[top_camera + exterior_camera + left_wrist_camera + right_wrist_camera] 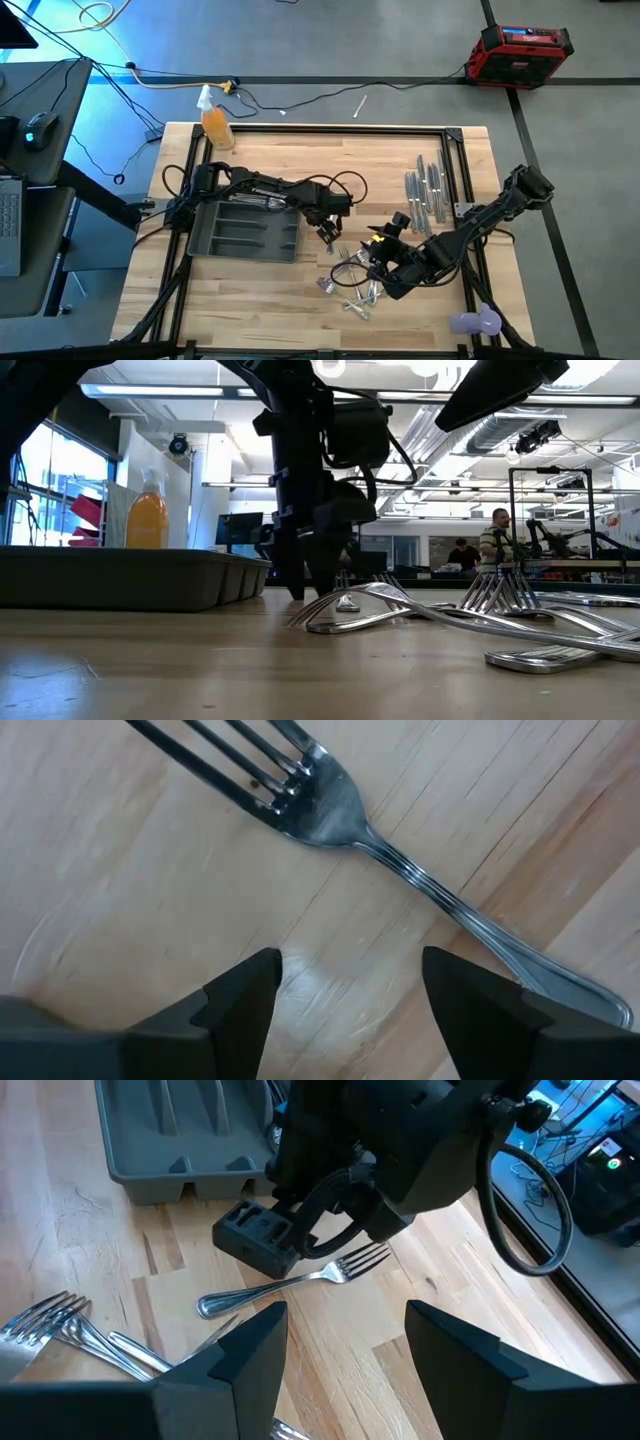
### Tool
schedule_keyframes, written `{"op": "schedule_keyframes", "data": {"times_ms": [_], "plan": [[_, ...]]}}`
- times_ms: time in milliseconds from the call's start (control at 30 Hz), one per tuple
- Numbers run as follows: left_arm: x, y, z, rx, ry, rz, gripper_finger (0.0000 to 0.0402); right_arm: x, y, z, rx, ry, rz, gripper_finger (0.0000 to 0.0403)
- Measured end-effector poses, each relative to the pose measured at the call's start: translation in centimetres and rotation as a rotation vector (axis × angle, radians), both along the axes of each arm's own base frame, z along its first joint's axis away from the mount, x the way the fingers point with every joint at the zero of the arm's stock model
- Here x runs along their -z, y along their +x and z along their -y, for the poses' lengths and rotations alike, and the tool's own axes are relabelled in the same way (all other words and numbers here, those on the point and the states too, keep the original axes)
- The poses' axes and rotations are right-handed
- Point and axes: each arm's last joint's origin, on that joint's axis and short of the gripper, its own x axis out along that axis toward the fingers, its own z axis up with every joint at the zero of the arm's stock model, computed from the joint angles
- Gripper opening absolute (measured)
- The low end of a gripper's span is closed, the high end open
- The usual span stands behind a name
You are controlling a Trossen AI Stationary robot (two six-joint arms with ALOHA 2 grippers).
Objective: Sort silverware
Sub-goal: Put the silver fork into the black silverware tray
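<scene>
Left pincer point(345, 1010) spread, poised over shiny silver metal fork point(330, 805) (on pale wooden worktop point(120, 870)); right pincer point(345, 1345) spread at 4 o'clock.

Grey compartmented tray point(245, 232) on wooden table point(280, 290), orange spray bottle point(214, 123) near table's corner.

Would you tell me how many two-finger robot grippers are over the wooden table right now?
2. The left gripper hangs open over a lone silver metal fork beside the dark grey plastic tray; the right gripper is open near the fork pile.
</scene>
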Motion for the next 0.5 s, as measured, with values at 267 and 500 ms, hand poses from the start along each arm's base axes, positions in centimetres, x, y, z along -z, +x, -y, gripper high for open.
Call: {"op": "schedule_keyframes", "data": {"times_ms": [267, 500], "plan": [[-1.3, 0.3, -0.1, -0.034, 0.025, 0.081, 0.0233, 0.0, 0.0, 0.0, 0.000, 0.001, 0.001, 0.0192], [-1.5, 0.8, 0.2, -0.089, 0.025, 0.140, 0.0233, 0.0, 0.0, 0.0, 0.000, 0.002, 0.002, 0.0192]]}}
